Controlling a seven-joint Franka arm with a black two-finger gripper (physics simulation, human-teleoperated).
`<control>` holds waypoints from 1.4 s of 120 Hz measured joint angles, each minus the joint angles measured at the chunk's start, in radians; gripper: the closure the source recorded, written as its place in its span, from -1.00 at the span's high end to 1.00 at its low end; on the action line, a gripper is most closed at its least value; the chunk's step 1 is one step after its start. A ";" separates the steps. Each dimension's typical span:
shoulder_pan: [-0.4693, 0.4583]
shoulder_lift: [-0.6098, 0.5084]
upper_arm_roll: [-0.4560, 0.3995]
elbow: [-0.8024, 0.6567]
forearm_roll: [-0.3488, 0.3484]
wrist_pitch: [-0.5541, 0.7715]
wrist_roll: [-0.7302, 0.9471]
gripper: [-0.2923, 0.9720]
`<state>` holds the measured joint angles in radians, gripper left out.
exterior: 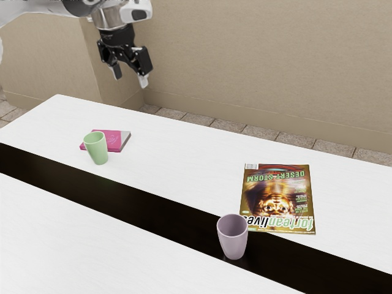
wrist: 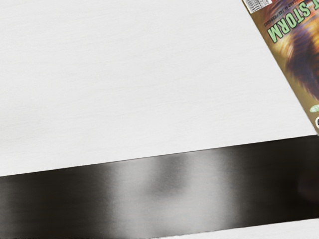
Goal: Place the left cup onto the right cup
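Observation:
A green cup point(exterior: 96, 147) stands upright on the white table toward the exterior view's left, just in front of a pink book. A mauve cup point(exterior: 233, 236) stands upright at the dark strip toward the exterior view's right, near the front. My gripper point(exterior: 129, 73) hangs high above the table's back left, well above and behind the green cup. Its fingers are open with nothing between them.
A pink book point(exterior: 109, 140) lies flat behind the green cup. A magazine point(exterior: 278, 197) point(wrist: 294, 52) lies flat just behind the mauve cup. A dark glossy strip point(exterior: 153, 211) point(wrist: 159, 191) runs across the white table point(exterior: 196, 153). A beige wall stands behind.

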<state>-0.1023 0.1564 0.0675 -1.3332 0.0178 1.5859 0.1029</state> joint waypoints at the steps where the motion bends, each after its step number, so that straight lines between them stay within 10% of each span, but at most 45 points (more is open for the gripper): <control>1: 0.007 -0.004 -0.009 -0.009 0.002 0.003 0.002 0.53; 52: 0.251 0.196 0.004 -0.066 0.053 0.150 0.061 0.54; 168: 0.447 0.588 -0.032 0.141 -0.041 0.379 0.073 0.54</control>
<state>0.3445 0.7441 0.0353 -1.1922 -0.0232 1.9648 0.1763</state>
